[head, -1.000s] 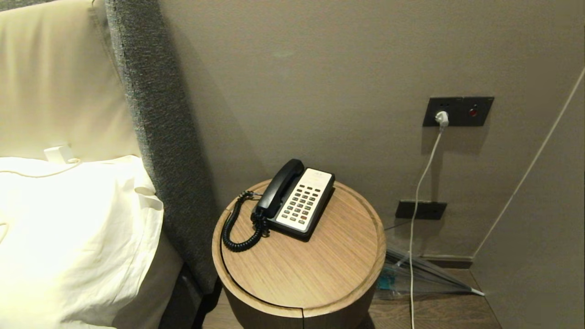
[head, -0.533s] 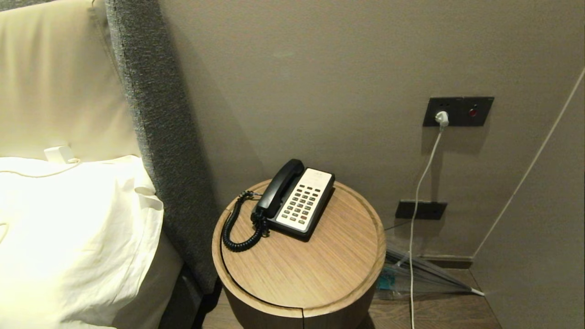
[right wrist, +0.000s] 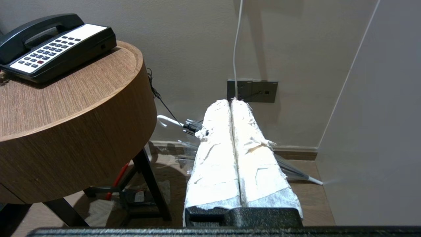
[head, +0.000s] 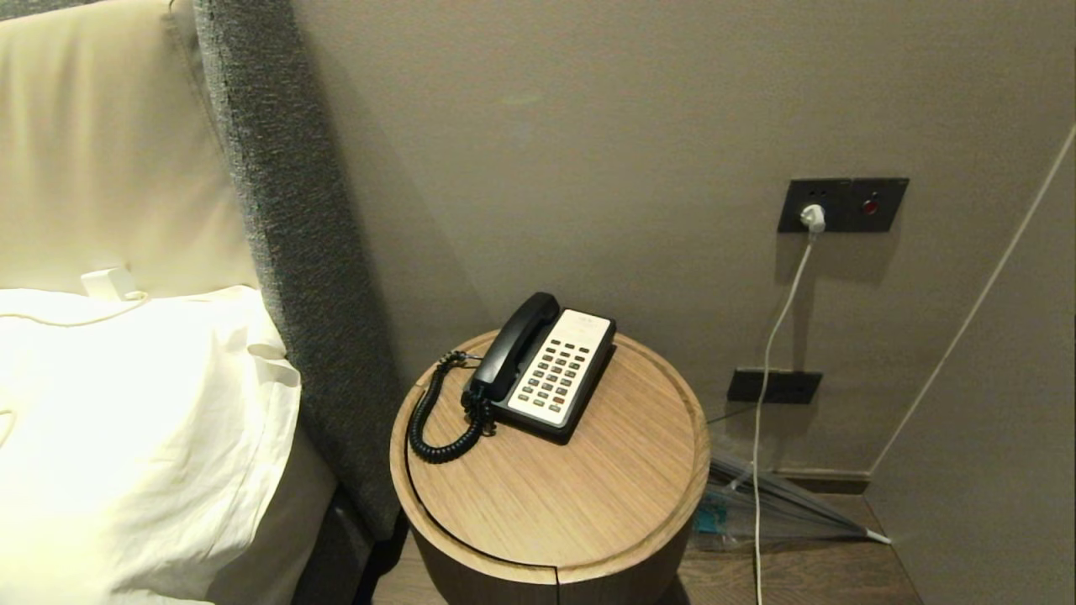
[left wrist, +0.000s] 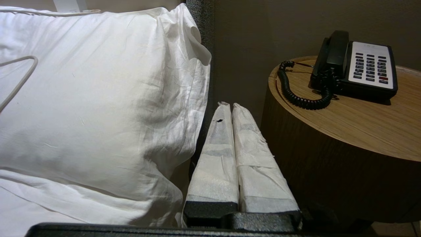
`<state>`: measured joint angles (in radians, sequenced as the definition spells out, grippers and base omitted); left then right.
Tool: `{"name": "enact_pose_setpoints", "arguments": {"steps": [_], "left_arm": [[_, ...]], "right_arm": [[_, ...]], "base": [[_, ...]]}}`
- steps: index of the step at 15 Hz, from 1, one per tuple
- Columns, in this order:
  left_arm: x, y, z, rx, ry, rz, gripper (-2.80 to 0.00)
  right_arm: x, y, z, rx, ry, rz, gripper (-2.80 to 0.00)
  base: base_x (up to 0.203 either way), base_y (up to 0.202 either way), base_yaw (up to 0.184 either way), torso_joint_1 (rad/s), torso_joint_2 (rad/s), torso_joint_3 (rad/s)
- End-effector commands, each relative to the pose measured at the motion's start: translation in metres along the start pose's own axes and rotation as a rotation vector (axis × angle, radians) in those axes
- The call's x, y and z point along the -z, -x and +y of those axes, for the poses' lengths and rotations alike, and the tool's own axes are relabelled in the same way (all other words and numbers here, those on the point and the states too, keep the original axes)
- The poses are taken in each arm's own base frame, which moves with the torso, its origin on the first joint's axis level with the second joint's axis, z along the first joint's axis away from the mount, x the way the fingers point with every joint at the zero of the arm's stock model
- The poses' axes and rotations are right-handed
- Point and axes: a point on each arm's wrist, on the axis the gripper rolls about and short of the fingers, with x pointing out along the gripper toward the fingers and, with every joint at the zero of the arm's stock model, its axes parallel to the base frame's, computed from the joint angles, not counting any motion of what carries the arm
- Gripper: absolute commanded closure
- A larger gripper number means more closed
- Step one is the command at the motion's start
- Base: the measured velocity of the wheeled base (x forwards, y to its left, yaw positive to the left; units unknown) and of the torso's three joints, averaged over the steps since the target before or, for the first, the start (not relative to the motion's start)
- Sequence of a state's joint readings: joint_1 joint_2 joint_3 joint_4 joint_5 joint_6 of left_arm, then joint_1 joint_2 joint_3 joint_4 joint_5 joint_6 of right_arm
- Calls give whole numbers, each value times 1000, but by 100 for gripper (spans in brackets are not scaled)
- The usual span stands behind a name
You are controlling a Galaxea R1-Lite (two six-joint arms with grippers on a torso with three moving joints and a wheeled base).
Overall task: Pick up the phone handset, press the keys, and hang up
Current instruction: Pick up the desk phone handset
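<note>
The black phone handset (head: pixel 514 344) lies in its cradle on the left side of the black-and-white phone base (head: pixel 561 376), its coiled cord (head: pixel 437 420) looping over the round wooden table (head: pixel 580 504). Rows of dark keys (head: pixel 551 378) cover the base's white face. Neither arm shows in the head view. My left gripper (left wrist: pixel 231 106) hangs shut and empty below table height, between the pillow and the table's side, with the handset (left wrist: pixel 335 49) up ahead of it. My right gripper (right wrist: pixel 231 101) is shut and empty, low beside the table's other side, the handset (right wrist: pixel 36 28) above it.
A bed with a white pillow (head: pixel 126 437) and a grey headboard (head: pixel 286 252) stands left of the table. The wall behind carries sockets (head: pixel 843 204) with a white cable (head: pixel 769 353) hanging down. A folded clear umbrella (head: pixel 782 504) lies on the floor at the right.
</note>
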<state>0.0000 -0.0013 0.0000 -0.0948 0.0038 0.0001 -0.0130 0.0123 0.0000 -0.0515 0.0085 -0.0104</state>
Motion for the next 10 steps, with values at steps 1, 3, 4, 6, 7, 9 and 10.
{"name": "enact_pose_setpoints", "arguments": {"steps": [1, 3, 4, 6, 7, 9, 10], "left_arm": [[12, -2, 0, 2, -2, 44, 0], [12, -2, 0, 2, -3, 46, 0], [12, -2, 0, 0, 6, 43, 0], [11, -2, 0, 1, 9, 42, 0], [11, -2, 0, 1, 9, 42, 0], [11, -2, 0, 1, 9, 42, 0], [11, -2, 0, 1, 9, 42, 0]], "right_arm": [[6, -1, 0, 0, 0, 22, 0], [6, -1, 0, -2, 0, 22, 0], [6, -1, 0, -2, 0, 22, 0], [6, -1, 0, 0, 0, 22, 0], [6, -1, 0, 0, 0, 22, 0], [6, -1, 0, 0, 0, 22, 0], [6, -1, 0, 0, 0, 22, 0]], "base": [[0, 0, 0, 0, 0, 0], [0, 0, 0, 0, 0, 0], [0, 0, 0, 0, 0, 0], [0, 0, 0, 0, 0, 0], [0, 0, 0, 0, 0, 0], [0, 0, 0, 0, 0, 0], [0, 0, 0, 0, 0, 0]]}}
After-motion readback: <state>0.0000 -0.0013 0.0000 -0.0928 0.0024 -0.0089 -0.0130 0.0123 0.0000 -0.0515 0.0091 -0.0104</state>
